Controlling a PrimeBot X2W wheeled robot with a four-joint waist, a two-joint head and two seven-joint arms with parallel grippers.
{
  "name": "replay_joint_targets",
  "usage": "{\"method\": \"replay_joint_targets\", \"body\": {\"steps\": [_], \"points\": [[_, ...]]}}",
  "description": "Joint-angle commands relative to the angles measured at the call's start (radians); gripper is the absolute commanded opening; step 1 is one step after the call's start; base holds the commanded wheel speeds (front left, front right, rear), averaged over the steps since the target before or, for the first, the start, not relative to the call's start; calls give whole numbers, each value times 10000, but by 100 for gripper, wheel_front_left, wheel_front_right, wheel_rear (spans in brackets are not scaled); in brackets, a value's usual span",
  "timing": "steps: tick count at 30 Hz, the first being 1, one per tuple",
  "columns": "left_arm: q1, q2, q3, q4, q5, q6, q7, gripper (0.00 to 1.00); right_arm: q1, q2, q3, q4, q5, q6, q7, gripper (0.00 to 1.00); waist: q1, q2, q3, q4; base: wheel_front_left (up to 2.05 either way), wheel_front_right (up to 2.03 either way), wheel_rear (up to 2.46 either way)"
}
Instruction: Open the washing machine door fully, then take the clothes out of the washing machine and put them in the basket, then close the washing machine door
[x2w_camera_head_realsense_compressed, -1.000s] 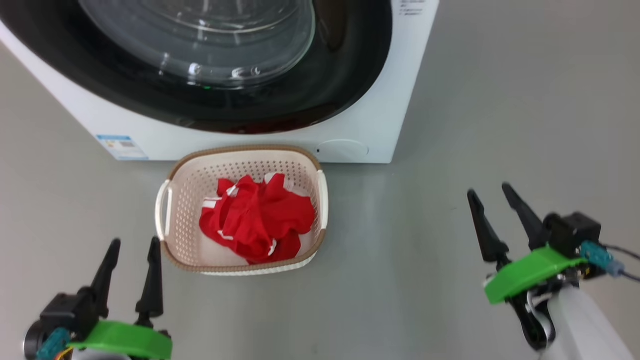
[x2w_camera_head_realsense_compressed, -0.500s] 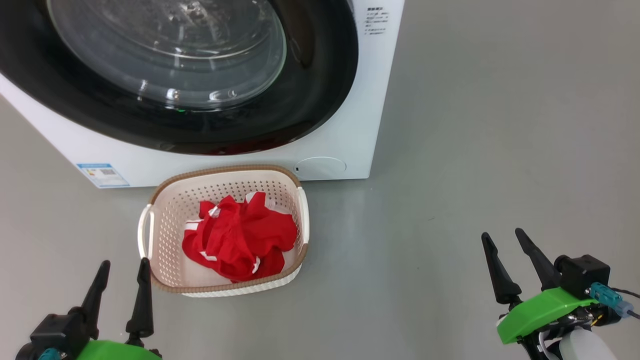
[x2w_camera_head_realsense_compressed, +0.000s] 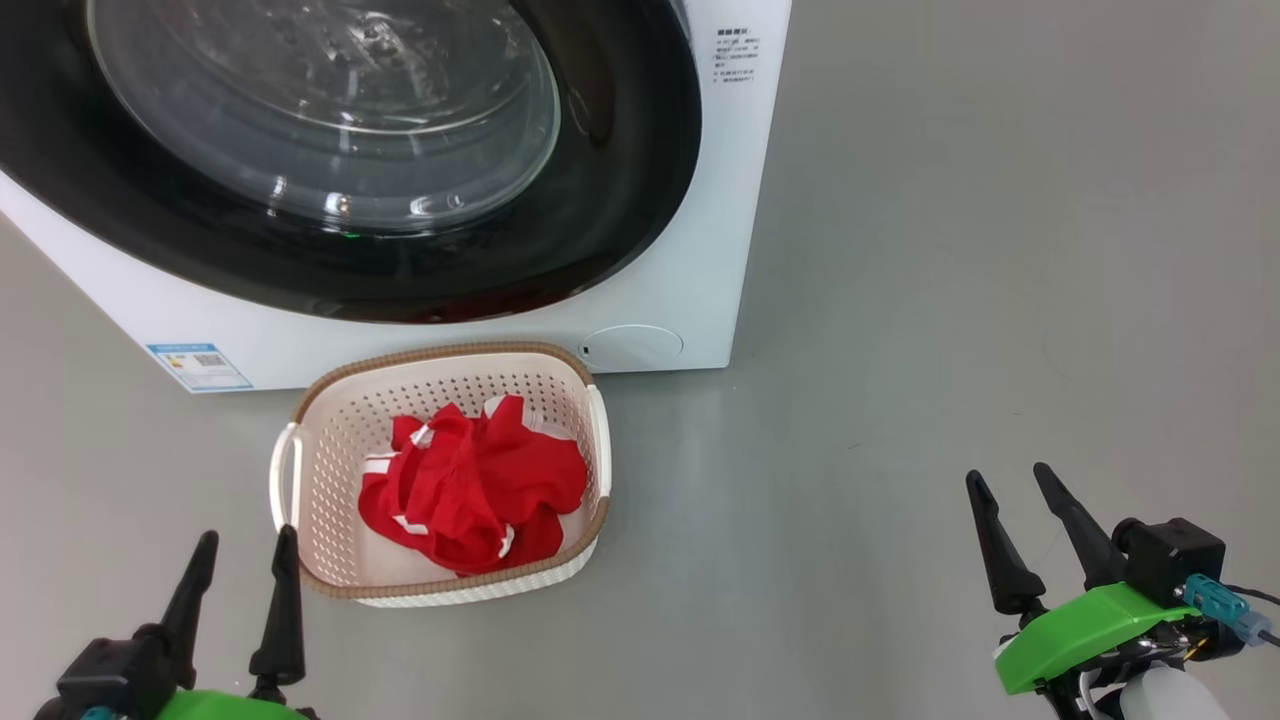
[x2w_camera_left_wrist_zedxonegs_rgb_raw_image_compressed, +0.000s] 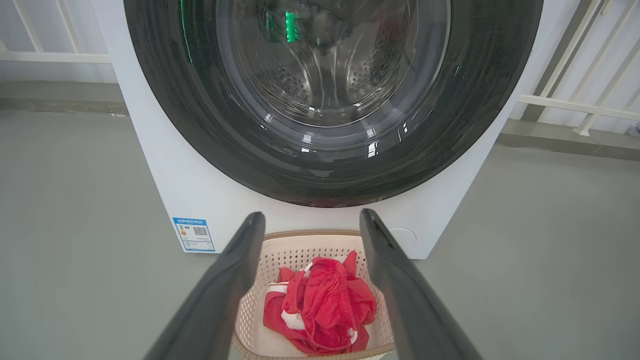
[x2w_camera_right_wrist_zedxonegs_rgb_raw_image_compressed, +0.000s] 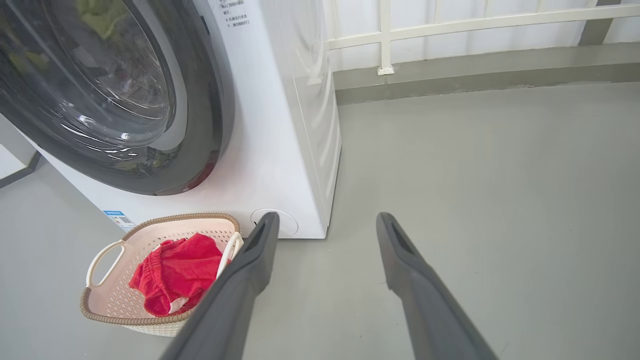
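Clothes (x2w_camera_head_realsense_compressed: 470, 485) lie in the basket (x2w_camera_head_realsense_compressed: 440, 590) at the head view's 8 o'clock, just below the shut washing machine door (x2w_camera_head_realsense_compressed: 620, 200), with the left gripper (x2w_camera_head_realsense_compressed: 247, 537) farther out at 8 and the right gripper (x2w_camera_head_realsense_compressed: 1007, 473) at 4, both spread and empty. Left wrist view puts the filled basket at 6 o'clock and the door at 12. Right wrist view puts the basket at 8, the washing machine (x2w_camera_right_wrist_zedxonegs_rgb_raw_image_compressed: 280, 150) at 10 and the floor (x2w_camera_right_wrist_zedxonegs_rgb_raw_image_compressed: 500, 175) at 3.

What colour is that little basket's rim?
The basket rim is brown, woven-looking; head view shows it best.
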Motion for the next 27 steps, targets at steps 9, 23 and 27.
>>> {"method": "replay_joint_targets", "body": {"steps": [9,23,27], "points": [[31,260,400,-165,-88,-29,-82,100,194,-50,241,-296,-74,-21,-46,100,0,0,-85,10,0,0,0],[244,-362,-20,495,-906,3,270,0,271,283,-55,359,782,-1,229,0,19,0,-212,17,0,0,0],[205,-363,6,501,-1341,4,370,0,270,307,-91,319,1204,-2,341,0,1,0,-241,22,0,0,0]]}}
